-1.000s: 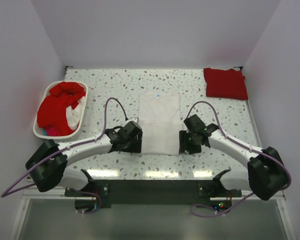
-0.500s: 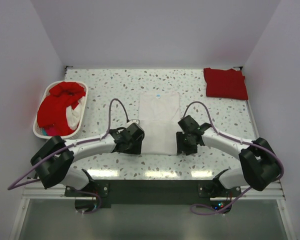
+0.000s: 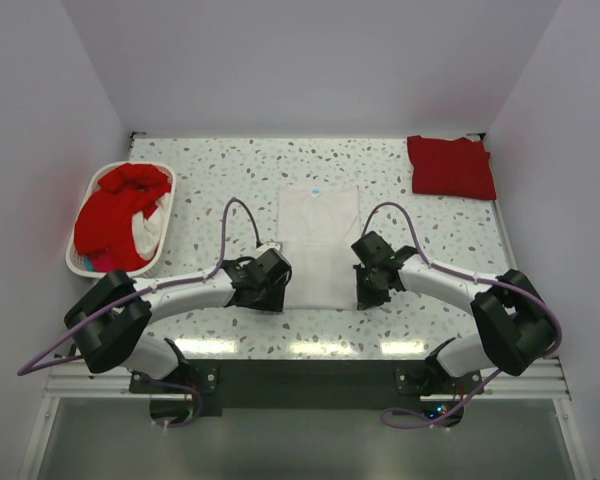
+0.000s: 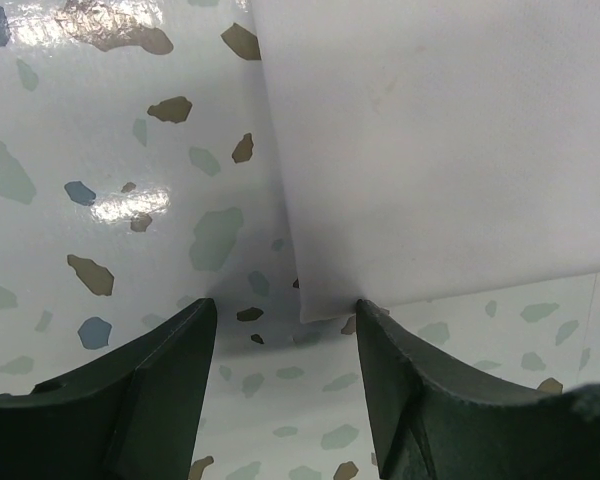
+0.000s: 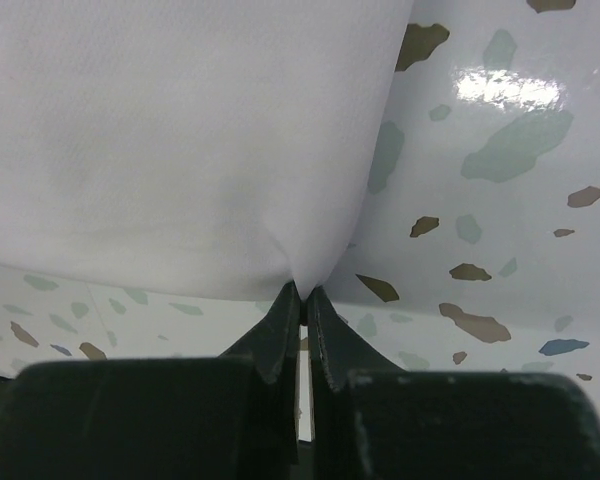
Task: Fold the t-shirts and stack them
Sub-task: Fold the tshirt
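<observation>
Here's the white shirt (image 3: 320, 240), folded to a long rectangle, lying flat in the middle of the table (image 3: 230, 170), its small blue label (image 3: 317, 190) at the far end. Both arms are down at its near edge, one on each corner.

Right side first: the right fingers (image 3: 368, 291) are pressed together and they've got cloth. From the right wrist you see the shirt (image 5: 180, 140) drawn into a little pucker that runs straight into the tips of the right fingers (image 5: 285, 330), a pinch right on the near right corner. The speckled table (image 5: 500, 200) shows beside it.

Left side, different story: the left fingers (image 3: 270, 292) are spread. In the left wrist view the near left corner of the shirt (image 4: 440, 150) sits between the two tips, flat on the table (image 4: 100, 150). One left finger (image 4: 180, 350) stands off the cloth on bare table; the other meets the hem at its tip. Nothing pinched there.

Elsewhere: a red shirt (image 3: 450, 167) lies folded at the far right corner of the table, well apart from the white one. On the left, the white basket (image 3: 80, 262) holds a heap of red shirts (image 3: 115, 215), with a bit of white cloth showing at its right side.
</observation>
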Action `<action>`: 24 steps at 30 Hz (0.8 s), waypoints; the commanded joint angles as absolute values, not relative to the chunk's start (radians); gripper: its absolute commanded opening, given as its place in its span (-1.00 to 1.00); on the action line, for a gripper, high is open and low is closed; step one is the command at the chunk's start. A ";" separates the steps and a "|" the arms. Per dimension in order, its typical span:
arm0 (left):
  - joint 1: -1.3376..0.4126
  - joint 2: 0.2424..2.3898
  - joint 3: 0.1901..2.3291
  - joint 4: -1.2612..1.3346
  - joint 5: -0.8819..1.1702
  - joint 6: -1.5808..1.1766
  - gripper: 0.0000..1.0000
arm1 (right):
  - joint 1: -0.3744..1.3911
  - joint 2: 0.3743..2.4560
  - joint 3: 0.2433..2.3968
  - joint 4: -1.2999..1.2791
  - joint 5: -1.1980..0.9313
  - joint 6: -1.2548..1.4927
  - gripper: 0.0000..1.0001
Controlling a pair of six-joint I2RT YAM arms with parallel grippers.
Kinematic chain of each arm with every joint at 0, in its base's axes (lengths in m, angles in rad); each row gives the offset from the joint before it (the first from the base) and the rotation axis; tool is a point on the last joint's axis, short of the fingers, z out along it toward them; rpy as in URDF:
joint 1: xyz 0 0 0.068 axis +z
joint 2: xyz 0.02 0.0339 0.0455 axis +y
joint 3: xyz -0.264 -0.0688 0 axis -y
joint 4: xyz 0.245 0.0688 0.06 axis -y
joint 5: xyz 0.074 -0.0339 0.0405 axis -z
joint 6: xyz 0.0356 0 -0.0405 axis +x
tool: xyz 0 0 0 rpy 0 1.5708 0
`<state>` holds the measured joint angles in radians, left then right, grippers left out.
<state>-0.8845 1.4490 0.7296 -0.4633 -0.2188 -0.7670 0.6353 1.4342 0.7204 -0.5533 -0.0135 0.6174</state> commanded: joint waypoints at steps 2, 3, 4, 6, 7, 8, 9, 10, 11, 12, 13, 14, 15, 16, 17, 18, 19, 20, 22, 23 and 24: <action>-0.894 1.457 0.755 -0.456 -0.238 -0.785 0.25 | 0.646 1.460 0.686 -0.531 0.014 0.618 -1.00; -0.894 1.459 0.755 -0.457 -0.238 -0.787 0.23 | 0.647 1.460 0.686 -0.531 0.014 0.617 -1.00; -0.897 1.457 0.755 -0.457 -0.238 -0.790 0.22 | 0.647 1.460 0.687 -0.529 0.014 0.615 -1.00; -0.897 1.459 0.756 -0.456 -0.239 -0.792 0.21 | 0.650 1.457 0.686 -0.531 0.015 0.612 -1.00; -0.900 1.459 0.755 -0.454 -0.242 -0.795 0.20 | 0.652 1.457 0.686 -0.529 0.017 0.611 -1.00; -0.899 1.465 0.755 -0.456 -0.242 -0.793 0.20 | 0.652 1.457 0.687 -0.531 0.017 0.609 -1.00; -0.899 1.468 0.758 -0.454 -0.242 -0.793 0.19 | 0.655 1.460 0.686 -0.531 0.021 0.609 -1.00; -0.900 1.473 0.759 -0.454 -0.242 -0.795 0.19 | 0.657 1.460 0.686 -0.531 0.026 0.607 -1.00; -0.900 1.479 0.762 -0.453 -0.239 -0.795 0.19 | 0.657 1.462 0.687 -0.534 0.029 0.604 -1.00; -0.902 1.482 0.764 -0.448 -0.238 -0.795 0.18 | 0.661 1.463 0.687 -0.535 0.031 0.603 -1.00; -0.900 1.485 0.765 -0.446 -0.238 -0.796 0.18 | 0.661 1.462 0.690 -0.537 0.032 0.601 -1.00; -0.900 1.491 0.768 -0.443 -0.238 -0.796 0.17 | 0.663 1.463 0.690 -0.537 0.035 0.597 -1.00; -0.900 1.496 0.769 -0.443 -0.238 -0.799 0.14 | 0.666 1.459 0.689 -0.538 0.038 0.597 -1.00; -0.902 1.499 0.769 -0.443 -0.236 -0.801 0.12 | 0.667 1.456 0.686 -0.538 0.040 0.597 -1.00; -0.900 1.505 0.769 -0.443 -0.235 -0.805 0.11 | 0.669 1.454 0.684 -0.538 0.046 0.595 -1.00; -0.900 1.508 0.764 -0.439 -0.233 -0.807 0.08 | 0.669 1.447 0.675 -0.534 0.045 0.595 -1.00; -0.902 1.508 0.755 -0.434 -0.229 -0.810 0.05 | 0.672 1.444 0.673 -0.532 0.044 0.595 -1.00; -0.900 1.508 0.747 -0.431 -0.227 -0.816 0.03 | 0.670 1.442 0.670 -0.532 0.044 0.595 -1.00; -0.900 1.505 0.729 -0.414 -0.222 -0.818 -0.06 | 0.673 1.442 0.669 -0.532 0.048 0.592 -1.00; -0.902 1.506 0.724 -0.410 -0.221 -0.819 -0.09 | 0.675 1.440 0.669 -0.534 0.048 0.589 -1.00; -0.900 1.508 0.723 -0.405 -0.222 -0.821 -0.20 | 0.675 1.440 0.669 -0.534 0.048 0.589 -1.00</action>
